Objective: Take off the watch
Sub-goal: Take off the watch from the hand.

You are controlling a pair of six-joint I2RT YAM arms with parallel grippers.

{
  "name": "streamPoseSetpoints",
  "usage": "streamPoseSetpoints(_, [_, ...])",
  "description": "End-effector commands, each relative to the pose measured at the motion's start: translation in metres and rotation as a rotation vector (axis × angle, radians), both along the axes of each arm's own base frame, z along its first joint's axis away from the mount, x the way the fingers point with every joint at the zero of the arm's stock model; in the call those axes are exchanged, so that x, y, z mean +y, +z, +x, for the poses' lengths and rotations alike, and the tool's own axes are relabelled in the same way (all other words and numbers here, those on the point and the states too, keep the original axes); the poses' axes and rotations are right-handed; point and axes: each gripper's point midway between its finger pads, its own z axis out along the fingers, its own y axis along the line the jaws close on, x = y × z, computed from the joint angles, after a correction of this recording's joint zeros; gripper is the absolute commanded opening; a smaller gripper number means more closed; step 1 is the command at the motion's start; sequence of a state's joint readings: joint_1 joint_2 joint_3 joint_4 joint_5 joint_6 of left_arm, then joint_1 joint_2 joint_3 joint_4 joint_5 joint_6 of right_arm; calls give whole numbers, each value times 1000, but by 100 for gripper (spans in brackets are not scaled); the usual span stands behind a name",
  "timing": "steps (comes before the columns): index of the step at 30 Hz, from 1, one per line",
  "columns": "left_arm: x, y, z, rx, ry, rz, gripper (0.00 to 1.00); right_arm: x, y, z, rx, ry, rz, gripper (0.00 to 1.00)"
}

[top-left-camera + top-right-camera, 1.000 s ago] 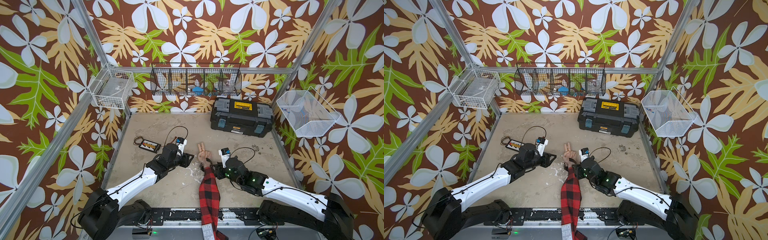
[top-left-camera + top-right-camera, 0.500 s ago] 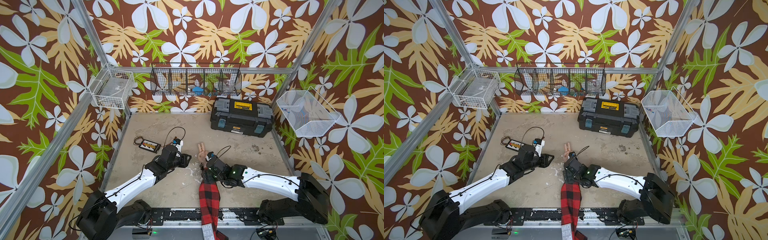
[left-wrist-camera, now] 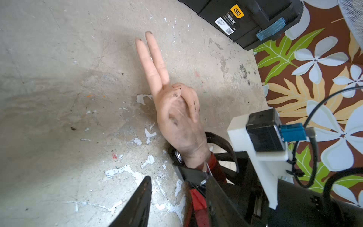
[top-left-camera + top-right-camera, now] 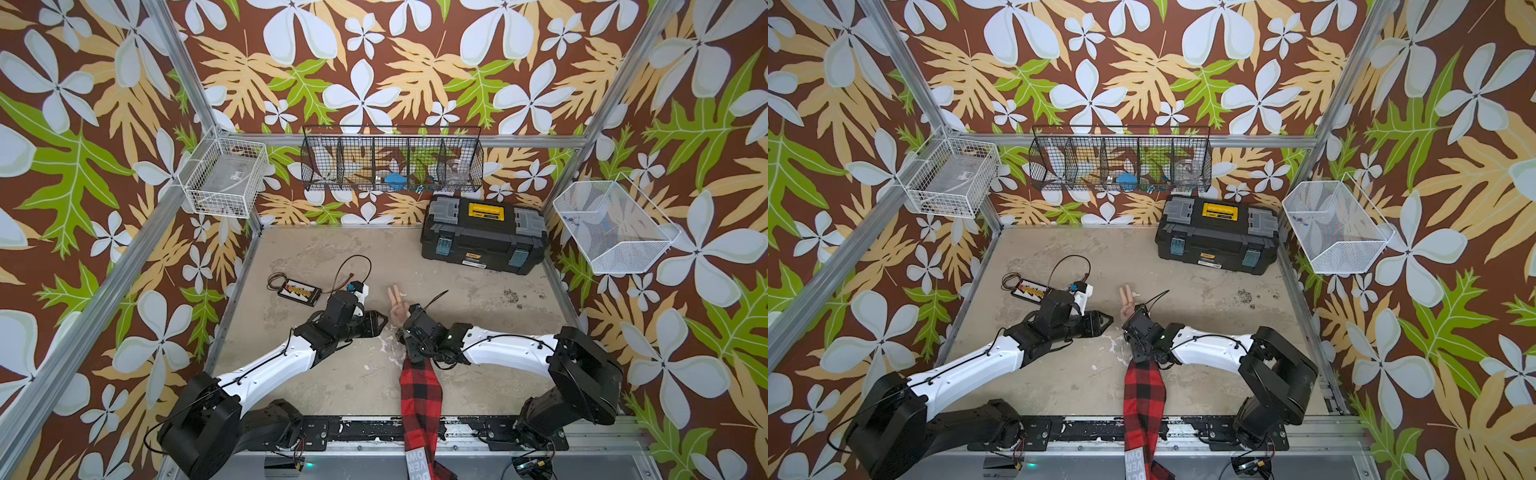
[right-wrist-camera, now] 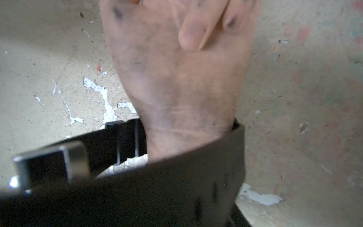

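A mannequin hand (image 4: 397, 305) (image 3: 176, 118) in a red plaid sleeve (image 4: 419, 390) lies on the table with two fingers stretched out. The watch is black and sits round its wrist. Its strap (image 3: 220, 141) loops off the wrist, and its holed tail (image 5: 176, 186) and metal buckle (image 5: 51, 163) fill the right wrist view. My right gripper (image 4: 409, 332) (image 4: 1136, 332) sits over the wrist and hides the watch in both top views; its jaws are hidden behind the strap. My left gripper (image 4: 374, 322) (image 3: 177, 178) stands open just left of the wrist, gripping nothing.
A black toolbox (image 4: 484, 235) stands at the back right. A flat board with yellow connectors and wires (image 4: 299, 291) lies left of my left gripper. On the walls hang a black wire basket (image 4: 392, 164) and two white ones (image 4: 224, 183) (image 4: 611, 226).
My right gripper has come down over the wrist, with the arm's elbow folding in. The left gripper has hardly moved.
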State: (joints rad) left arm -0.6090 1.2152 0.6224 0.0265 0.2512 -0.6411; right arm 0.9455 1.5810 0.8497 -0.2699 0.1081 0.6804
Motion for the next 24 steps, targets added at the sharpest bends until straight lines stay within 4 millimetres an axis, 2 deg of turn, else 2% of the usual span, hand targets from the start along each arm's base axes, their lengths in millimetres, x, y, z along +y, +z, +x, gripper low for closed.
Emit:
streamPoseSetpoints(1, [-20,12,-2,5,-35,-70,53,3,5,1,-19,2,28,37])
streamPoseSetpoints(8, [-46,5,-12,43,-82,-73,55,3,12,2,-38,2,51,30])
streamPoseSetpoints(17, [-39,-32,-17,106,-59,-22,52,3,18,2,-53,-11,86,25])
streamPoseSetpoints(24, [-37,-52,-18,138,-46,5,48,3,38,5,-83,-19,148,23])
